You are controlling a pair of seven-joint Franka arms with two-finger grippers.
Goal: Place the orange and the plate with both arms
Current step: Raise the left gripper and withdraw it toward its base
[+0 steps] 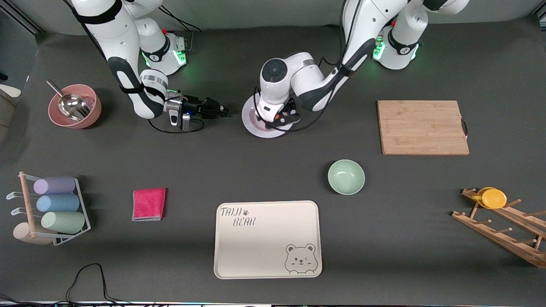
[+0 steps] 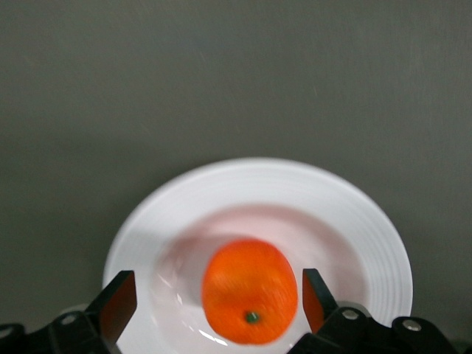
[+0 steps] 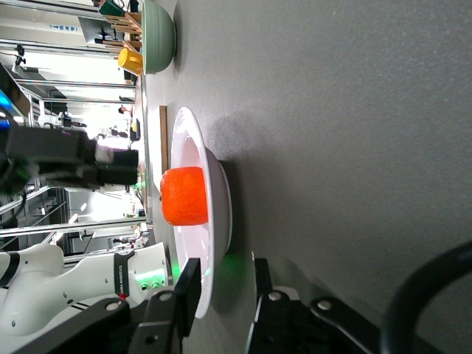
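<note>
The orange (image 2: 249, 290) already sits in the plate (image 2: 354, 214) on the table, the left claw (image 2: 219, 299) spread wide above it, while the right claw (image 3: 221, 302) is part open near the plate's rim, placing presumably still left

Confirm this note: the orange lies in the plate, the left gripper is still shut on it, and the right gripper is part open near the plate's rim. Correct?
Not quite. The left gripper is open, its fingers apart on either side of the orange, as the left wrist view shows. The orange does lie in the plate, and the right gripper is part open near its rim.
</note>
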